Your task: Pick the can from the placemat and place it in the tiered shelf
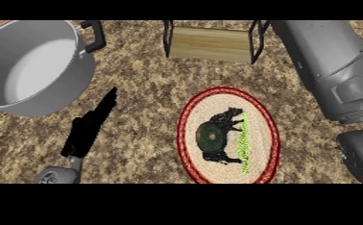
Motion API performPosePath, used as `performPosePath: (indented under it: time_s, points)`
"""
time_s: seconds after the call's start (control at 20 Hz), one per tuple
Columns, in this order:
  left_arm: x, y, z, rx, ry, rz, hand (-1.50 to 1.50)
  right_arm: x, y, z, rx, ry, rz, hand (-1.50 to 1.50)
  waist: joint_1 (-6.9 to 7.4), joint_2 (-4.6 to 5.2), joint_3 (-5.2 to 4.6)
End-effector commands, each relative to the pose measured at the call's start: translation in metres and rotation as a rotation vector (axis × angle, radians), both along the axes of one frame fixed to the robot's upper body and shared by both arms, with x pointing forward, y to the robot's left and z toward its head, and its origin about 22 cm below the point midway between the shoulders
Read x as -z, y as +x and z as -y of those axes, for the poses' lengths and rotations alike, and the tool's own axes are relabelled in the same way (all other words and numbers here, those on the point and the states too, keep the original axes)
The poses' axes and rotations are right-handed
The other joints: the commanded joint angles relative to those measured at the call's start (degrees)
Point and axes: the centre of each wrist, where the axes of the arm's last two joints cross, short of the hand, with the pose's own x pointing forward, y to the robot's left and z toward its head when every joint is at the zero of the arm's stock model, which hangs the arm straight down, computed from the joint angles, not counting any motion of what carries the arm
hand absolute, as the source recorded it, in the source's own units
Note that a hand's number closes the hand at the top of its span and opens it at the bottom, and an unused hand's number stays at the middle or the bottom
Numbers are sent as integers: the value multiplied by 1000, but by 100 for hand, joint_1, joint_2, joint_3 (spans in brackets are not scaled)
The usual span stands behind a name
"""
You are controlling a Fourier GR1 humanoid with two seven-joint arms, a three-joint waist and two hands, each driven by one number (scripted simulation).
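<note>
The can (211, 137), seen from above as a dark green round top, stands upright left of centre on the oval woven placemat (264, 123) with a red rim. The tiered shelf (211, 43), a wooden board in a black frame, stands beyond the mat at the back. My left hand (89, 128) lies left of the mat, fingers straight and pointing up and to the right, well apart from the can. My right hand (352, 154) shows only partly at the right edge, right of the mat, below its grey forearm (322, 65). Neither hand holds anything.
A large grey pot (42, 65) with a black handle stands at the back left, close to the left hand's fingertips. The right forearm stretches along the right side next to the shelf. Speckled brown counter (142, 84) lies between pot, shelf and mat.
</note>
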Motion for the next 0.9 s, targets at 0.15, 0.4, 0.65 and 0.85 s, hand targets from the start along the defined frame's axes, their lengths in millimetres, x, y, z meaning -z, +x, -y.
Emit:
performPosePath:
  time_s: [0.15, 0.4, 0.65, 0.85]
  points:
    - [8, -6, -1, -27, -8, -29, 0, -1, 1, 36, 285, 71, 229, -150, -194, -93, -9]
    - [6, -9, -34, -82, 6, -49, 0, 3, -2, 88, 500, 97, 253, -150, -426, -188, -9]
    - [11, -15, -17, -110, 16, -54, 0, 18, -15, 137, 530, 80, 174, -150, -623, -272, -11]
    - [21, -30, -28, -128, -11, -71, 0, 31, -40, 174, 451, 43, 188, -150, -802, -338, -14]
